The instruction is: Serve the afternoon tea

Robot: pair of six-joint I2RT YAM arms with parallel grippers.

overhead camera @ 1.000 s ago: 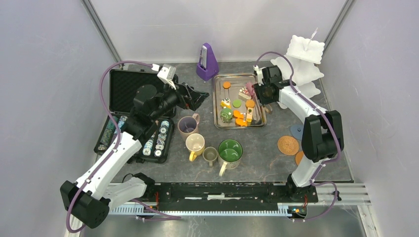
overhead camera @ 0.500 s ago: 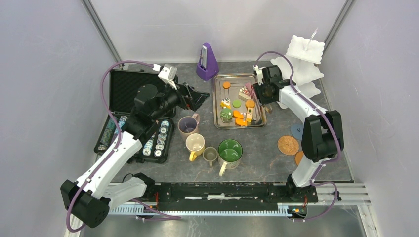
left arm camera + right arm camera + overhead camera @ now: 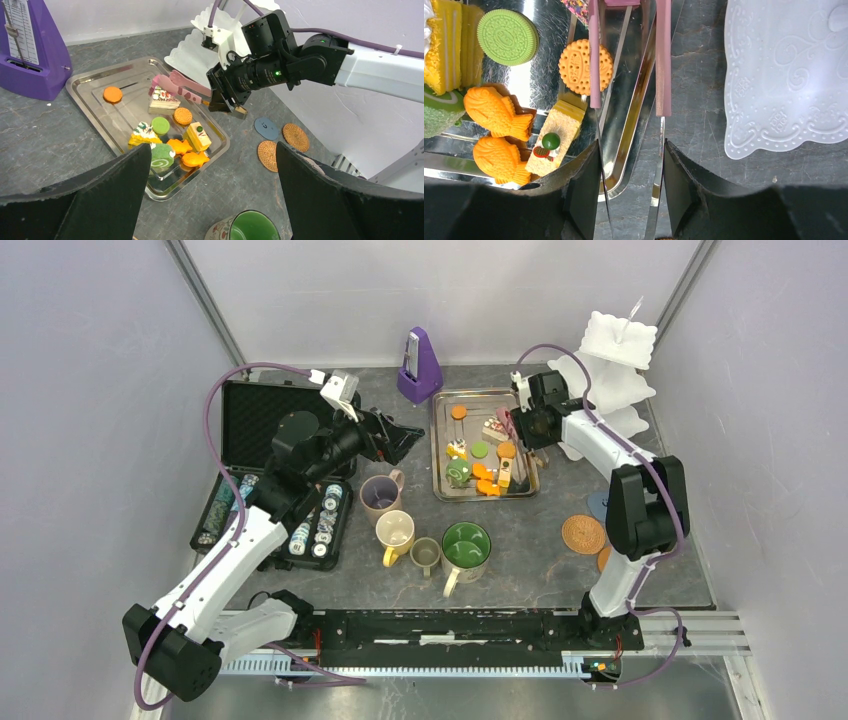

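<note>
Pastries (image 3: 585, 66): all lie in the metal tray (image 3: 95, 117), at the far middle of the table.
Change: since half a second ago the right arm's elbow has swung slightly left and its wrist has nudged along the tray's right edge. Nothing in the tray has moved.
Tray contents: round orange and green biscuits, two orange fish cakes, a yellow slice with a green dot, a frosted slice, a green roll and a small orange disc.
Tongs (image 3: 663, 60): the pink tips are apart. One lies over the orange biscuit, the other outside the tray's right rim.
Right gripper (image 3: 630, 155): clenched on the tongs' metal arms, as far as the dark lower edge shows.
Left gripper (image 3: 210, 150): released, holding nothing, held level just left of the tray.
Stand (image 3: 615, 360): just right of the tongs.
</note>
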